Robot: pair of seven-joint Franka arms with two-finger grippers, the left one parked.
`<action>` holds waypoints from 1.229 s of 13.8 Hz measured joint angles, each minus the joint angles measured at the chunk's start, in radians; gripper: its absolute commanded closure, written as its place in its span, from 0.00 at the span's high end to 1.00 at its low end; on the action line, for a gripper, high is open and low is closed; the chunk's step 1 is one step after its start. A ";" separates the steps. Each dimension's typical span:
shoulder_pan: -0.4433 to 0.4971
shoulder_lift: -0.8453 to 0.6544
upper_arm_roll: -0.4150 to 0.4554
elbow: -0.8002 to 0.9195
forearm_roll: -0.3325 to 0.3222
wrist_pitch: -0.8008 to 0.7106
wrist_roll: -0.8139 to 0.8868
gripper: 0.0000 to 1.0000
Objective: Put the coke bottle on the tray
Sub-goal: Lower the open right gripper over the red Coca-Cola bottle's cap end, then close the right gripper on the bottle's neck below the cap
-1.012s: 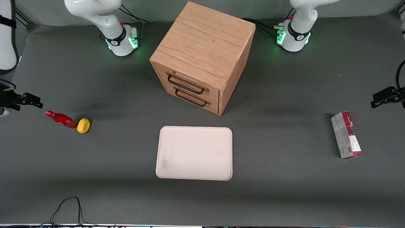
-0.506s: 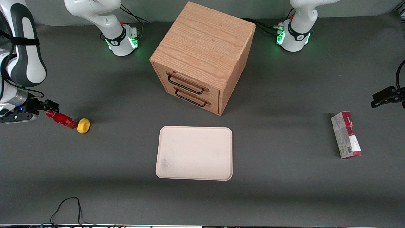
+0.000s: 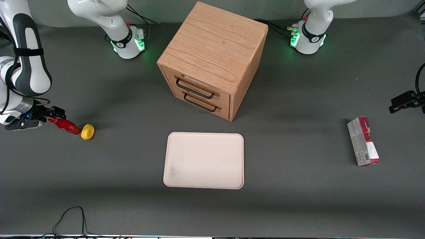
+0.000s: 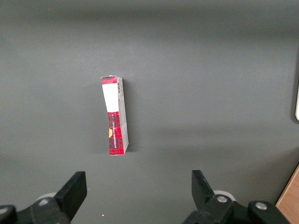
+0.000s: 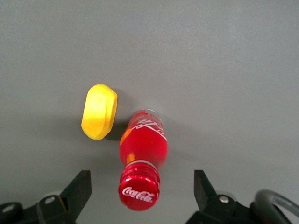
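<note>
One dark grey table (image 3: 298, 205) bears the coke bottle (image 5: 141, 158) beneath the wide-open, empty claw (image 5: 141, 189).

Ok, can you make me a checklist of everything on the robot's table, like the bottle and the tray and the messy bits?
Surface: dark grey table, flat, no spills seen.
Coke bottle: coke bottle stands upright toward the working arm's end, red cap on, not on the tray.
Tray: tray lies nearer the front camera than the cabinet, nothing on it, faint grey smudge in one corner.
Clutter: yellow lump right beside the bottle; red-and-grey box toward the parked arm's end; wooden drawer cabinet, both drawers shut.
Gripper: gripper open, above the bottle, one finger on each side of the cap, not gripping.
Cables: black cable looped at the table edge nearest the front camera.
Surroundings: two white robot arms with green lights at the back.
</note>
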 measured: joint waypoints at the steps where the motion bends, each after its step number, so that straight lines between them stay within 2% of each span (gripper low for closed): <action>1: 0.000 0.000 0.000 0.000 0.000 0.000 -0.003 0.47; 2: 0.001 0.000 0.000 0.000 0.000 0.000 -0.007 0.38; 7: 0.007 0.001 0.001 0.004 0.003 0.000 -0.013 0.14; 10: 0.013 0.001 0.020 0.037 0.006 -0.039 0.004 0.13; 14: 0.019 -0.010 0.113 0.263 0.009 -0.363 0.133 0.13; 17: 0.023 -0.018 0.236 0.516 -0.023 -0.604 0.288 0.14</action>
